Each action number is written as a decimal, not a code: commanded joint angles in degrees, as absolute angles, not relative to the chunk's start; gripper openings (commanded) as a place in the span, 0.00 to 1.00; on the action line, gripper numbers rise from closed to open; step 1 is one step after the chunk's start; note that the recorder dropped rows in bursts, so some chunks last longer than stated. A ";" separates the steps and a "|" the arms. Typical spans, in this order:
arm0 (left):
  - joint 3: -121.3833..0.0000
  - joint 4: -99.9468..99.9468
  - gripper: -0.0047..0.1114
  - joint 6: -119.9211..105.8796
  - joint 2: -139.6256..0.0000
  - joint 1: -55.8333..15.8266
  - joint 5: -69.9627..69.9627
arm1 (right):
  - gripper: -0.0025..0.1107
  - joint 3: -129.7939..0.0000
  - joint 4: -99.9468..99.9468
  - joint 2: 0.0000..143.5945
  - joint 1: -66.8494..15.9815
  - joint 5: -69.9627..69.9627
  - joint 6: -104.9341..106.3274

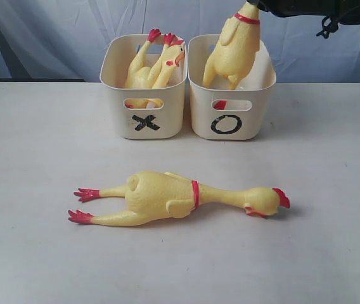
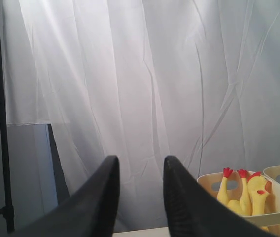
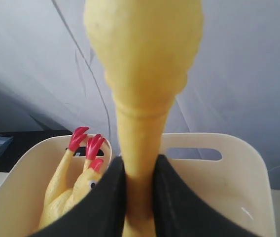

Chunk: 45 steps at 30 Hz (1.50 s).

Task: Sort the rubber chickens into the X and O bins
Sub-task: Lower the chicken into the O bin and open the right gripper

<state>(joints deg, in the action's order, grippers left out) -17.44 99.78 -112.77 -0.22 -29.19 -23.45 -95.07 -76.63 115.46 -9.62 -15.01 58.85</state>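
The right jaws are clamped on the neck of a large rubber chicken [image 1: 232,54], which is hung body-down over the O bin [image 1: 256,117], with its lower end inside the rim. The left jaws are held apart with nothing between them, raised well away from the O bin. Two smaller chickens [image 1: 151,66] are stacked in the X bin [image 1: 113,107], which is set against the O bin's side. The other large chicken [image 1: 167,196] is laid on the counter [image 1: 34,253] in front of the O bin.

The hung chicken is tilted towards the wall shared with the X bin. If it is released while tilted or swinging, it may be tipped across that rim or left draped over it. The plump body may also be left standing tall in the O bin, so that room for the remaining chicken is blocked, or the light tub is nudged aside.
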 commanded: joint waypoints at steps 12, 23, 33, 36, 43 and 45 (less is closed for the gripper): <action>-17.17 99.95 0.30 -112.58 0.00 -28.92 -22.53 | 0.01 -95.72 -60.76 114.88 -9.22 -20.77 44.63; -17.17 99.95 0.30 -112.58 0.00 -28.92 -22.53 | 0.01 -95.72 -55.48 116.61 -9.44 -19.45 41.70; -17.17 99.95 0.30 -112.58 0.00 -28.92 -22.53 | 0.01 -95.72 -55.85 120.90 -9.44 -15.13 41.70; -17.17 99.95 0.30 -112.58 0.00 -28.92 -22.53 | 0.01 -95.72 -55.85 121.41 -9.55 -15.09 41.70; -17.17 99.95 0.30 -112.58 0.00 -28.92 -22.53 | 0.05 -95.72 -55.74 123.42 -10.44 -13.72 41.70; -17.17 99.95 0.30 -112.58 0.00 -28.92 -22.53 | 0.14 -95.72 -55.74 123.50 -10.44 -13.30 41.70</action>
<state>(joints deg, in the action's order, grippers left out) -17.44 99.78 -112.77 -0.22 -29.19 -23.08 -96.06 -56.83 122.18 -9.88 -11.12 41.17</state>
